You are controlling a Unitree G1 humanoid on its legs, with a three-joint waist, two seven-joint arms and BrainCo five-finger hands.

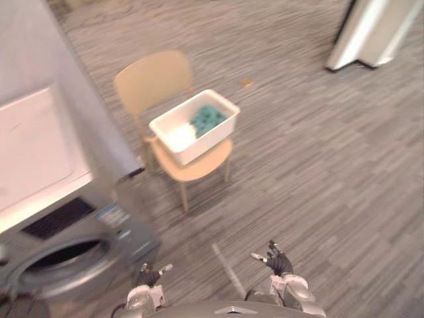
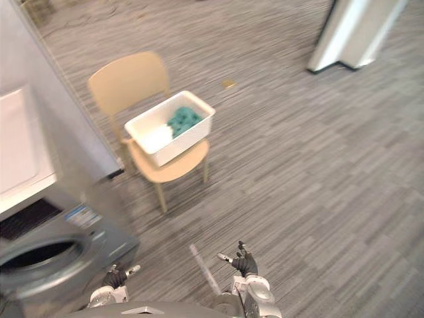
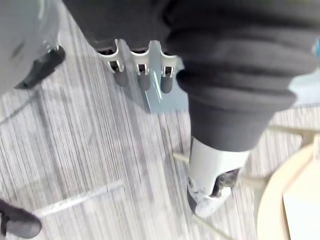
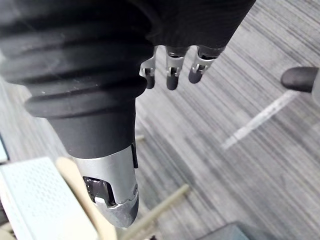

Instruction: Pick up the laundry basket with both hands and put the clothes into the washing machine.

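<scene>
I'm in an office-type test room rigged as a laundry corner: grey striped carpet (image 1: 318, 165), front-load washing machine (image 1: 66, 255) on my left, plain wooden chair (image 1: 154, 79) carrying a white laundry basket (image 1: 209, 139), white partition (image 1: 371, 30) beyond.

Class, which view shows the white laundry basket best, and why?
The left eye view: the whole laundry basket on the chair, teal clothes inside. The right eye view nearly matches. The right wrist view catches one perforated corner; the left wrist view, perhaps a white edge.

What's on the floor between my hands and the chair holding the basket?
Only bare floor and a pale strip near the right hand, in both eye views.
</scene>
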